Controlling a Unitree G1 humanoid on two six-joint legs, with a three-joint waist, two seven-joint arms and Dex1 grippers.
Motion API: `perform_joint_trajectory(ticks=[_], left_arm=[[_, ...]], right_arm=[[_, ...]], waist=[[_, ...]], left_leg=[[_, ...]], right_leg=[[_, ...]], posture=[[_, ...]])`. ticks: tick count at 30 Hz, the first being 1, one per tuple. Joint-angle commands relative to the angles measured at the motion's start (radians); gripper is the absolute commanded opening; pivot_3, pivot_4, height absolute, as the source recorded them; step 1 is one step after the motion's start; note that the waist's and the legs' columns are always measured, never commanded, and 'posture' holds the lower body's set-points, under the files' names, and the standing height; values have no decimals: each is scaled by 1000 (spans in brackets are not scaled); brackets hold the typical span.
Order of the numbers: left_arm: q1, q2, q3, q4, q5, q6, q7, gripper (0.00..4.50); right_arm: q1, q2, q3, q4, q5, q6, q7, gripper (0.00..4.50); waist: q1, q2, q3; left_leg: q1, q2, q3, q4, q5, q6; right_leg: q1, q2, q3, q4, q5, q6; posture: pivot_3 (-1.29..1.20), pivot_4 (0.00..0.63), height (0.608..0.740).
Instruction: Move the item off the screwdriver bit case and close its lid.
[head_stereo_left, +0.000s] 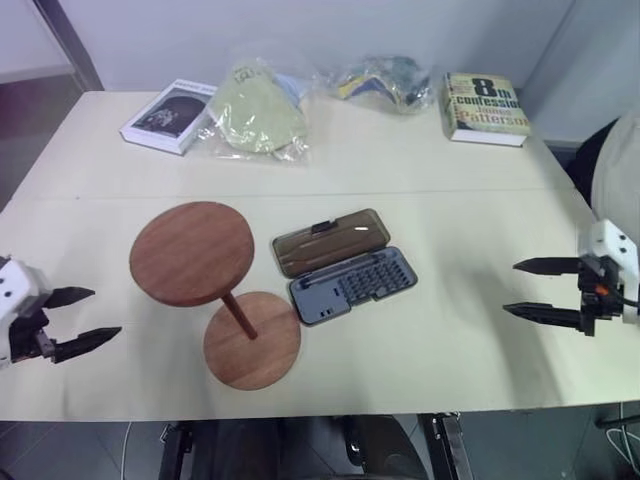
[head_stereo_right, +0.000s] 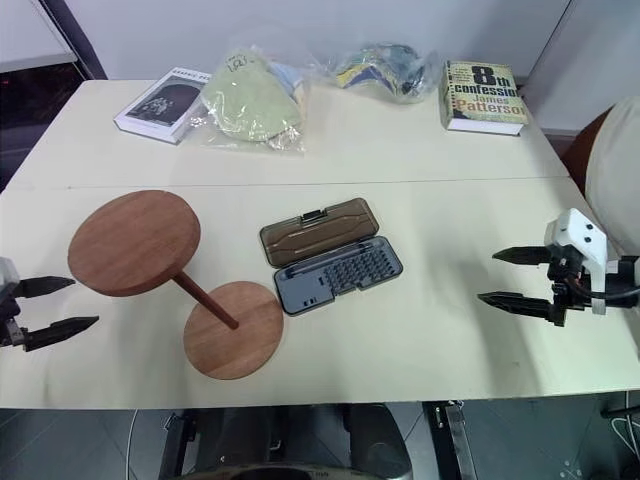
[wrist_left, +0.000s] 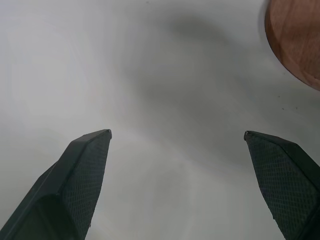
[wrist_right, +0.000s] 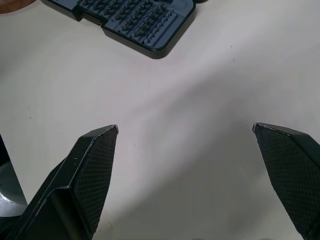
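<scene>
The reddish-brown wooden piece of two round discs joined by a thin dowel (head_stereo_left: 215, 290) stands on the pale table (head_stereo_left: 450, 330) just beside the flat screwdriver bit case with its grey-blue tray of bits (head_stereo_left: 352, 285), apparently clear of it, but it has still to be moved away before the closing. The smoky-brown translucent plastic lid (head_stereo_left: 330, 241) lies flung open, flat on the table on the tray's far side. The right gripper (head_stereo_left: 535, 288) hangs with its fingers spread wide and empty, the case well apart from it toward the table's middle; the left gripper (head_stereo_left: 88, 318), equally wide and empty, has the wooden piece near its tips.

Next, I judge, the left gripper must reach in, take the wooden piece by its dowel and move it away; the lid comes after. The tall wooden piece crowds the left approach to the lid; the right looks freer. Two paperback books (head_stereo_left: 484, 107) and plastic bags (head_stereo_left: 262, 115) lie far beyond both grippers, out of the way.
</scene>
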Motion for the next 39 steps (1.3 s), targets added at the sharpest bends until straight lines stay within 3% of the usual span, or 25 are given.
perform_joint_trajectory(ticks=[1,9,16,20,24,28,34,37,39], left_arm=[[1,0,43,-21,-9,-1,-5,4468],[-63,-34,24,-11,22,-15,101,4468],[-102,-57,5,-149,-92,17,26,4468],[-127,-34,-20,-271,-187,92,-25,4468],[-168,-13,-125,-415,-290,173,-74,4468],[-250,-13,-243,-494,-348,232,-67,4468],[-376,-58,-385,-445,-306,212,-47,4468],[-418,-102,-409,-402,-301,201,-25,3682],[-427,-113,-414,-393,-303,202,-30,2711]], right_arm=[[-12,-4,-19,-14,2,-6,3,4500],[-49,13,-1,-7,-10,-2,-43,4500],[-75,0,12,-104,67,85,15,4500],[-80,-29,-5,-254,204,219,82,4500],[-167,-24,18,-391,334,325,57,4500],[-225,-8,52,-445,366,360,21,4500],[-256,9,77,-459,370,362,-10,4500],[-255,19,60,-469,393,375,-32,4500],[-254,23,42,-474,418,390,-45,4500]], waist=[[0,0,0],[-1,0,0],[1,0,0],[1,0,0],[0,1,0],[1,1,-1],[3,1,-1],[3,1,-1],[0,0,-1]], left_leg=[[0,0,0,0,0,0],[0,0,0,1,0,0],[0,0,0,2,0,0],[0,0,0,2,0,0],[1,0,-1,4,0,0],[1,0,-1,5,0,0],[1,-2,-1,6,0,0],[1,-2,-1,6,0,0],[1,-2,-2,6,0,0]], right_leg=[[0,0,0,0,0,0],[0,0,0,2,0,1],[0,0,0,3,1,2],[0,0,0,4,1,2],[1,1,0,4,2,3],[2,1,0,5,2,3],[2,1,0,5,2,3],[2,1,0,6,2,4],[2,2,0,6,2,4]], posture=[[0,150,737],[0,150,737],[0,150,737],[0,150,737],[0,150,737],[0,150,737],[0,150,737],[0,150,737],[0,150,737]])
